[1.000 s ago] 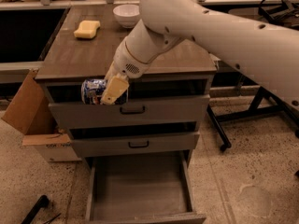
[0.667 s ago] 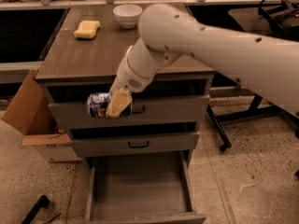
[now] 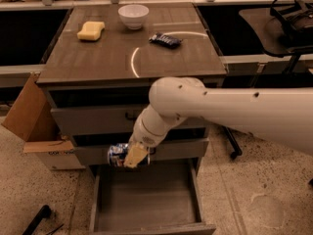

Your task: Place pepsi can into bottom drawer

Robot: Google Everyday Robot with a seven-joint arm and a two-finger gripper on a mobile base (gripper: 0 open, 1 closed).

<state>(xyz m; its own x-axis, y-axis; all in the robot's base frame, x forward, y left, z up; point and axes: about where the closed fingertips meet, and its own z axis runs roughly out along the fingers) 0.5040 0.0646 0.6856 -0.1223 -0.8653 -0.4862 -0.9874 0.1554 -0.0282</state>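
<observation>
The pepsi can (image 3: 117,155), dark blue with white markings, lies sideways in my gripper (image 3: 133,156), which is shut on it. The gripper holds the can in front of the middle drawer's face, just above the back left of the open bottom drawer (image 3: 146,199). The bottom drawer is pulled out and shows a plain grey floor with nothing on it. My white arm reaches in from the right across the cabinet front.
On the cabinet top (image 3: 98,58) sit a white bowl (image 3: 133,15), a yellow sponge (image 3: 91,30) and a flat dark snack packet (image 3: 165,40). A cardboard box (image 3: 34,126) stands at the left. A black chair base (image 3: 234,151) is at the right.
The arm has lowered the can from the top drawer's level to just above the open bottom drawer. The cabinet top, once hidden by the arm, shows.
</observation>
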